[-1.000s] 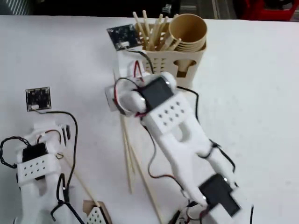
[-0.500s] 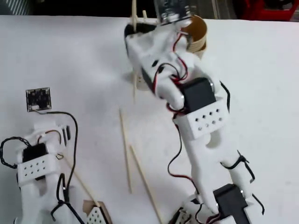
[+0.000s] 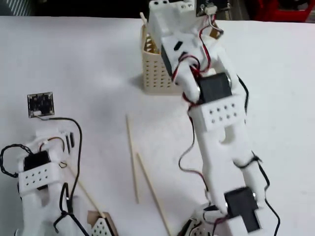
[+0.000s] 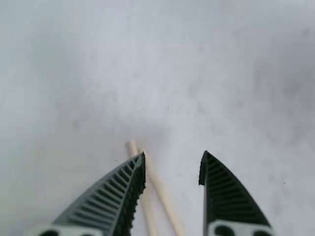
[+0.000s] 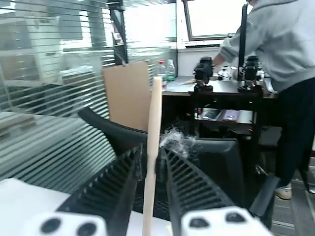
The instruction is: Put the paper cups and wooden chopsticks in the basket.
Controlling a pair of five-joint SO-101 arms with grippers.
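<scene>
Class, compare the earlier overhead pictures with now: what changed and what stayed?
The right arm swung from the table up over the basket, its gripper shut on a wooden chopstick lifted off the table. The left arm and two loose chopsticks mid-table stayed put.

basket point(image 3: 156, 73): cream, perforated walls, standing upright near the table's far edge, about mid-width. chopstick bundle point(image 3: 149, 45) is sticking up inside it at its left end. paper cups point(image 3: 215, 33): a tan sliver is showing at the basket's right end, mostly hidden, can't count. held chopstick point(image 5: 154, 108) is standing upright, clamped in the right gripper point(image 5: 152, 151). first loose chopstick point(image 3: 131, 160) is lying flat mid-table, running far-to-near. second loose chopstick point(image 3: 153, 194) is lying just beside it, angled, reaching the near edge. third loose chopstick point(image 3: 86, 192) is lying diagonally toward the near left corner.
</scene>
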